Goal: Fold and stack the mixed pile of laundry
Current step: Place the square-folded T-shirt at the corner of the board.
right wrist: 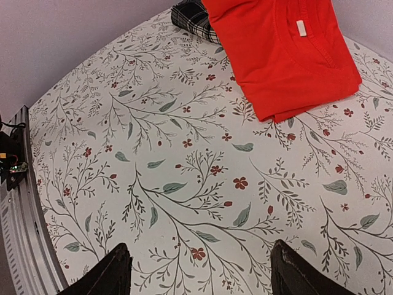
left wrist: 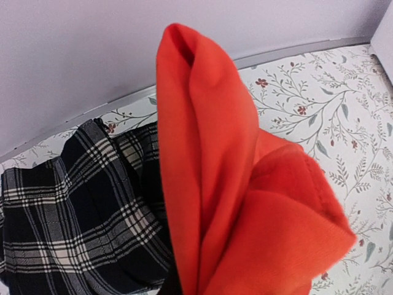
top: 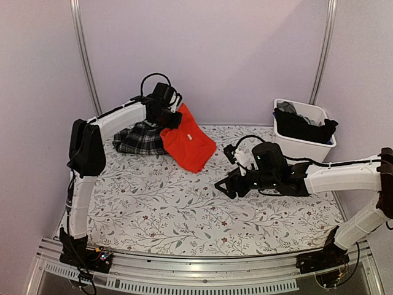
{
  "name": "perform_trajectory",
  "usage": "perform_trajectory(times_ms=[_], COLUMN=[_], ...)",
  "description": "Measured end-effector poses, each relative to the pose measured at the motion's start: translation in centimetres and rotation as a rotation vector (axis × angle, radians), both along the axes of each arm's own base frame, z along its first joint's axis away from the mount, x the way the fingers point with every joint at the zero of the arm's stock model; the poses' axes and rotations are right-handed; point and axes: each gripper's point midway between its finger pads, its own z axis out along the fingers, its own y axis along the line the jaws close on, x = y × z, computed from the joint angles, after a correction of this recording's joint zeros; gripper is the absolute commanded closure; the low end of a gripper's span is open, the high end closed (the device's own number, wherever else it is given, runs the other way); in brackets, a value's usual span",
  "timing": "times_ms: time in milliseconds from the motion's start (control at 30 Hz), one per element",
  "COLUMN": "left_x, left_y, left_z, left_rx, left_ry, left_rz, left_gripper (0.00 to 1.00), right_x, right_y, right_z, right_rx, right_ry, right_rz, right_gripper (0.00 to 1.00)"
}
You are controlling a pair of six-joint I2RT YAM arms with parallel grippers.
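Observation:
An orange-red garment (top: pixel 189 142) hangs from my left gripper (top: pixel 166 114), which is shut on its upper edge; the lower part rests on the tablecloth. In the left wrist view the orange-red garment (left wrist: pixel 227 203) fills the middle and hides the fingers. A black-and-white plaid garment (top: pixel 140 139) lies folded just left of it, and the plaid garment (left wrist: pixel 73 209) shows beside the hanging cloth. My right gripper (top: pixel 225 184) hovers open over bare tablecloth, right of centre, apart from the clothes. Its view shows the open right gripper (right wrist: pixel 202 270), with the orange-red garment (right wrist: pixel 288 49) and a plaid corner (right wrist: pixel 195 13) far ahead.
A white plastic bin (top: pixel 302 149) stands at the back right holding dark garments (top: pixel 304 126). The floral tablecloth (top: pixel 159 203) covers the table. A metal rail (top: pixel 202 270) runs along the near edge. Upright frame posts stand at the back left and back right.

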Motion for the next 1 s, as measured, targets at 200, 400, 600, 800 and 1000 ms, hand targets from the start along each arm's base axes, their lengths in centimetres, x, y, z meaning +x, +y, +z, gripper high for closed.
perform_trajectory(times_ms=[200, 400, 600, 800, 1000], left_x=[1.6, 2.3, 2.5, 2.9, 3.1], left_y=[2.4, 4.3, 5.4, 7.4, 9.6], left_z=[1.7, 2.0, 2.9, 4.7, 5.9], left_rx=[-0.012, -0.004, -0.017, -0.045, -0.064], left_ry=[-0.028, -0.026, -0.021, -0.039, -0.052], left_rz=[0.038, 0.054, 0.054, 0.071, 0.107], left_gripper=[1.00, 1.00, 1.00, 1.00, 1.00], right_x=[0.0, 0.0, -0.1, -0.1, -0.1], right_y=[0.1, 0.2, 0.3, 0.4, 0.4], right_z=[-0.3, -0.6, -0.9, -1.2, -1.9], right_rx=[0.000, -0.004, -0.007, -0.009, -0.020], right_ry=[0.002, 0.009, 0.017, 0.022, 0.033], right_rz=[0.002, 0.005, 0.011, 0.013, 0.014], right_gripper=[0.23, 0.24, 0.23, 0.23, 0.23])
